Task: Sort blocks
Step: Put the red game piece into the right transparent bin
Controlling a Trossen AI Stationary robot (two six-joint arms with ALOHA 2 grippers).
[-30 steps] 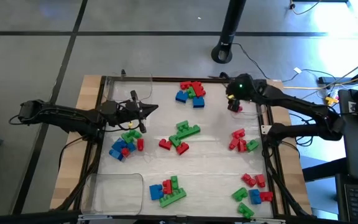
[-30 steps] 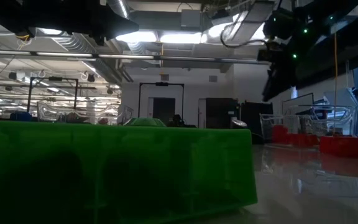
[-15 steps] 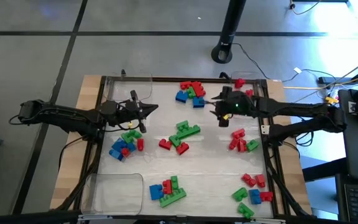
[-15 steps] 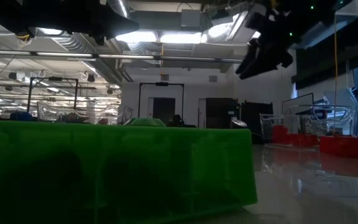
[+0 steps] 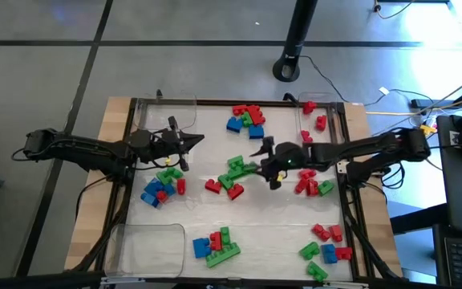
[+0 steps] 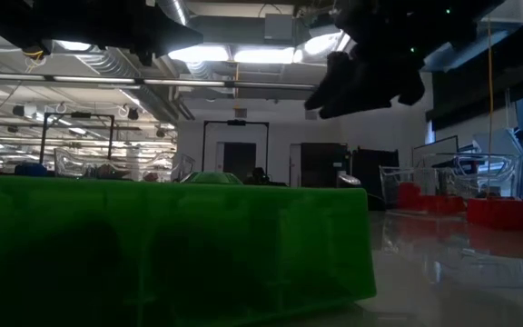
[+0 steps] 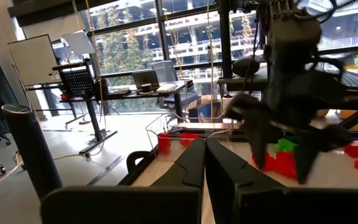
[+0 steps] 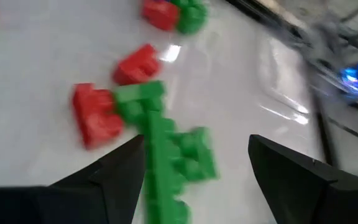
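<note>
Blocks [image 5: 237, 172] beside right tool [image 5: 265, 167] (open).

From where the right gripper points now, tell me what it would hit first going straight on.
Most likely the green blocks of the central cluster: the open right gripper aims straight at them, with red blocks beside. Height above the table is unclear.

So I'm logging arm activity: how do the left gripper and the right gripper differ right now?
The left gripper is shut and empty, sitting at the table's left side above a mixed block cluster; the right gripper is open and reaches to mid-table by the green and red pile. The left gripper points right, the right gripper points left. Both hold nothing.
</note>
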